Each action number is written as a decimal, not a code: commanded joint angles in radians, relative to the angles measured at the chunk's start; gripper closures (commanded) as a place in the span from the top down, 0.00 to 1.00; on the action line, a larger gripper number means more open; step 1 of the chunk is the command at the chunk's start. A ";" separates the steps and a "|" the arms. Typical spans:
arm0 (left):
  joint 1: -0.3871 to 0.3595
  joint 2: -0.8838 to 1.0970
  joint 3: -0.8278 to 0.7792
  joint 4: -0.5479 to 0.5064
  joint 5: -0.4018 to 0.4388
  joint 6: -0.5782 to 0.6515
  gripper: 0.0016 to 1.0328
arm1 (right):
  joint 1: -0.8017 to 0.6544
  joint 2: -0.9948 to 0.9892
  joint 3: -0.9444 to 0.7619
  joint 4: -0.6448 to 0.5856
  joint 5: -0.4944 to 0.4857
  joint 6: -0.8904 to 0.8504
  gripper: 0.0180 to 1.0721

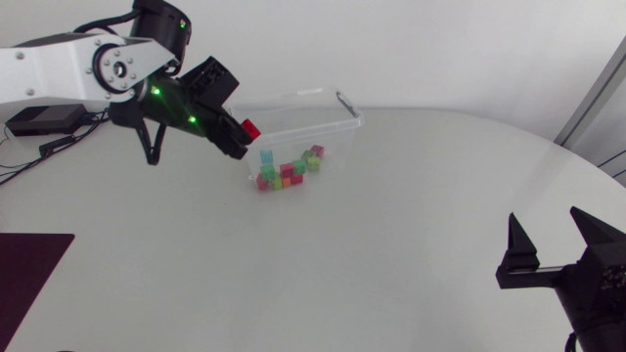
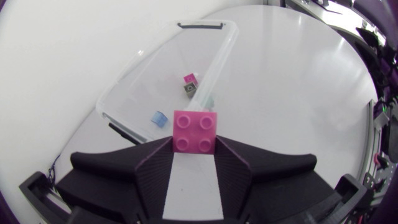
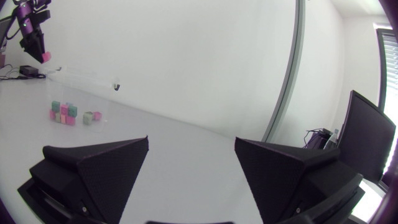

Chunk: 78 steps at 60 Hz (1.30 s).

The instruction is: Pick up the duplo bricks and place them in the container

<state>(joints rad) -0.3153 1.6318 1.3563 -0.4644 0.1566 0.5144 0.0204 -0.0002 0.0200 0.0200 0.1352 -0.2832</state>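
The clear plastic container (image 1: pixel 344 125) stands in the upper middle of the head view, near the white table's (image 1: pixel 411 235) far edge. A wide stretch of bare tabletop lies between it and the lower right corner. A dark mat (image 1: pixel 29 269) lies at the lower left edge, well apart from the container.

The left gripper (image 1: pixel 241 135) comes in from the upper left and hangs at the container's left rim. It is clamped on a four-stud duplo brick (image 2: pixel 195 130), which looks pink in the left wrist view and red from above. Both fingers press the brick's sides, and its studded face points back toward the left wrist camera. In that wrist view the open container lies ahead of and under the brick.

A cluster of small coloured bricks (image 1: pixel 289 173) lies on the container's floor at its near end.

The right gripper (image 1: pixel 548 230) sits in the lower right corner, well apart from everything else. Its fingers are spread wide with nothing between them.
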 commanded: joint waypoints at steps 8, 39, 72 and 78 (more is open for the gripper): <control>-0.005 0.151 0.165 0.113 0.011 -0.119 0.23 | 0.007 -0.001 -0.025 0.006 -0.002 0.019 0.95; 0.008 0.369 0.363 0.213 -0.183 -0.212 0.97 | 0.007 0.000 -0.025 0.003 -0.005 0.019 0.95; 0.137 -0.262 -0.191 0.517 -0.258 -0.244 0.96 | 0.000 -0.004 -0.025 0.006 -0.003 0.019 0.95; 0.168 -0.371 -0.284 0.517 -0.259 -0.255 0.96 | 0.000 -0.004 -0.025 0.008 -0.005 0.018 0.95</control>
<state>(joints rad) -0.1699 1.3369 1.1564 0.0509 -0.0925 0.2878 0.0204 -0.0002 0.0200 0.0193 0.1314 -0.2832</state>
